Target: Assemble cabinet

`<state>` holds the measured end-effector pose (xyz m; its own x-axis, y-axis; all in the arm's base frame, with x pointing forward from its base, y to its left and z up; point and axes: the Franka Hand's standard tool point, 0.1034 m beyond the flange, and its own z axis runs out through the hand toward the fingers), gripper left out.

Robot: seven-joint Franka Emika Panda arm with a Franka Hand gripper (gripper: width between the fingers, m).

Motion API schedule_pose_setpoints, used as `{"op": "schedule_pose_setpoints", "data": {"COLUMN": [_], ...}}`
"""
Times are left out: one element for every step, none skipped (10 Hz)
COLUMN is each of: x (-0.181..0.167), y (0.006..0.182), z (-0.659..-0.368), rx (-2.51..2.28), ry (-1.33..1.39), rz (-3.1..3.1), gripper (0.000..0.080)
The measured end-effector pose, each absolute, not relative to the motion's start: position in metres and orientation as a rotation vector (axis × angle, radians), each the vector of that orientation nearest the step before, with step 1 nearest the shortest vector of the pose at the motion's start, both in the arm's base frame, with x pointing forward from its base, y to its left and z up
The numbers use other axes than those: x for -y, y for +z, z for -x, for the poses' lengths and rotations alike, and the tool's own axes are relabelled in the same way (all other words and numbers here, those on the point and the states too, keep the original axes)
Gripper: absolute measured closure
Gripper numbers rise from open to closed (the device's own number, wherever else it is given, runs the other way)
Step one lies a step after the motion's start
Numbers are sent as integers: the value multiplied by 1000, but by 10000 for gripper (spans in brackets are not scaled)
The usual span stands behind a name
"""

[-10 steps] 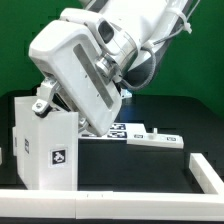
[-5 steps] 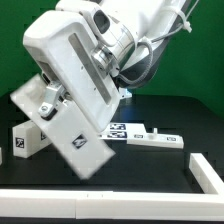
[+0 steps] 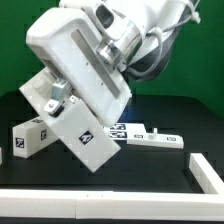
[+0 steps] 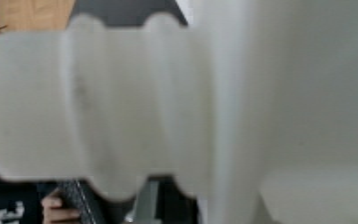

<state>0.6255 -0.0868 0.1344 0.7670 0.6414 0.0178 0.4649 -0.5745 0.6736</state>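
The cabinet's big white shell [image 3: 85, 140] hangs tilted in the air at the exterior view's left, one corner pointing down, a black-and-white tag on its front face. My gripper [image 3: 55, 103] is shut on its upper edge. A smaller white cabinet block [image 3: 28, 137] with a tag lies on the black table behind and to the left of the shell. In the wrist view the shell's white ribbed surface [image 4: 176, 100] fills almost the whole picture, blurred and very close, and the fingertips are hidden.
The marker board [image 3: 152, 135] lies flat on the table to the right of the shell. A white rail [image 3: 110, 207] runs along the front edge. Another white bar [image 3: 208, 172] stands at the right.
The shell stood upright on the table one second ago. It has been lifted and tipped over to the left in my gripper, uncovering the smaller block behind it.
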Motion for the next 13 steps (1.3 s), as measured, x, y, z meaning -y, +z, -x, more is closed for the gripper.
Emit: {"op": "schedule_pose_setpoints", "data": {"x": [86,86,92,102,107,111,116,115,114,113,110,109,111], "y": [136,140,139,139,148,150,150,152,152,152,150,148,145], "z": [-620,-621,-623,-618,-616,-612,-604,-599,-596,-598,-600,-603,-605], "rx": [-728,-695,-754,-781,-794,-752,-682,-554,-445,-366,-278,-242,-155], "ry": [291,294,308,229,193,177,135,96,71,74,89,118,160], "rz": [-2396,-2436,-2390,-2412,-2468,-2532,-2620,-2730,-2810,-2853,-2875,-2871,-2862], "gripper": [769,769,769,769,769,769,769,769,769,769,769,769,769]}}
